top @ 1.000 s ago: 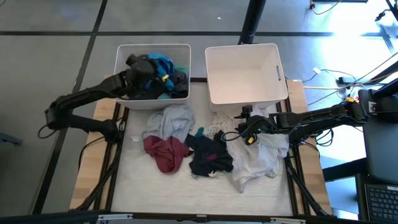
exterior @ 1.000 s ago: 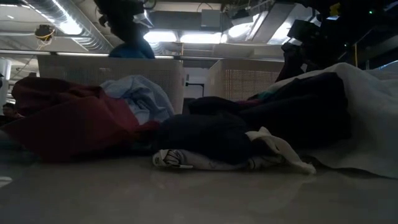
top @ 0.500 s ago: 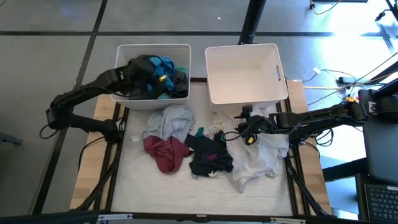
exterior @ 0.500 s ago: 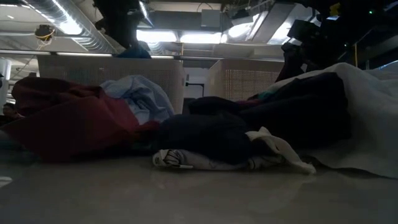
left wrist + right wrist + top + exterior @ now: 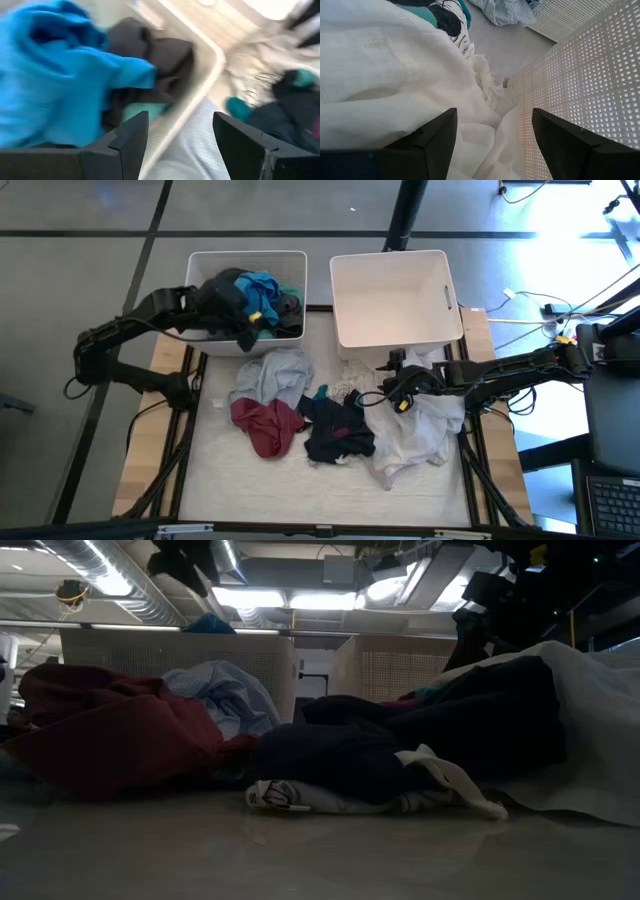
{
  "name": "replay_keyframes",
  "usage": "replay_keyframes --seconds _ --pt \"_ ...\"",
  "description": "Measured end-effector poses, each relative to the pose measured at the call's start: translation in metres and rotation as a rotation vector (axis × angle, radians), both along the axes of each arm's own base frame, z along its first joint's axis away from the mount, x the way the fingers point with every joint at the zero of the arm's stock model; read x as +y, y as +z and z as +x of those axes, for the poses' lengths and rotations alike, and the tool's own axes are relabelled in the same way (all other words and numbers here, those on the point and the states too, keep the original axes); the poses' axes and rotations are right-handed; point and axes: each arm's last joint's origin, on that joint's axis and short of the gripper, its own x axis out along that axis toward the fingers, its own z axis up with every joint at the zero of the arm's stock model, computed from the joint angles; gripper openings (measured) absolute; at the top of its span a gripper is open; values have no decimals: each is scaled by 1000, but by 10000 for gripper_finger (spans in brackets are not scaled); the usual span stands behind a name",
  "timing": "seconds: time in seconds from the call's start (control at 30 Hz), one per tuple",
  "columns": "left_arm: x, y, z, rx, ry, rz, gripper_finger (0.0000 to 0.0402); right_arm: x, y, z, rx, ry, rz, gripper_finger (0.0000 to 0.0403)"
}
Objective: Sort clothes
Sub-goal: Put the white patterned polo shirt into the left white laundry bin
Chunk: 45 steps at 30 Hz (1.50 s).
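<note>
1. Left bin (image 5: pixel 200 262): white plastic, far left of the table. It holds a teal garment (image 5: pixel 261 286) heaped over dark grey fabric (image 5: pixel 288 306).
2. Right bin (image 5: pixel 392 298): white plastic, far right, nothing in it.
3. Left gripper (image 5: pixel 180 131): I have it over the left bin's near edge, fingers part open, nothing between them. The teal garment lies in the bin just beyond the fingers.
4. Right gripper (image 5: pixel 492 127): fingers parted and holding nothing, low over the white garment (image 5: pixel 415 435), just beside the right bin's near wall.
5. Unsorted pile, table centre, left to right: light grey garment (image 5: pixel 272 370), maroon garment (image 5: pixel 265 425), black garment (image 5: pixel 335 430), white garment. A small patterned white piece (image 5: pixel 285 796) lies at the near foot of the black one.
6. Step in hand, my judgement: the left arm's drop looks complete; the right arm is placed for the next pick.
7. Handling note: I would lower the right fingers squarely into a raised fold of the white fabric, pinch deep, and lift high enough that trailing cloth clears the bin wall.
</note>
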Motion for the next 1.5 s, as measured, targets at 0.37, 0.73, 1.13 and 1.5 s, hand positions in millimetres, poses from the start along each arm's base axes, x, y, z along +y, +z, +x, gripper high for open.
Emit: replay_keyframes --seconds 0.37,0.73,1.13,1.5 --pt "-64 -26 30 -75 -240 -87 212 0 0 0 -5 -1 -3 259" --pt "-99 -106 36 88 -94 -233 212 0 1 1 -17 -2 -8 259" --pt "-92 -174 67 183 71 -63 212 0 1 1 -21 -6 -3 259" --pt "-80 -250 97 288 44 52 175 0 1 1 -21 -6 -3 259"
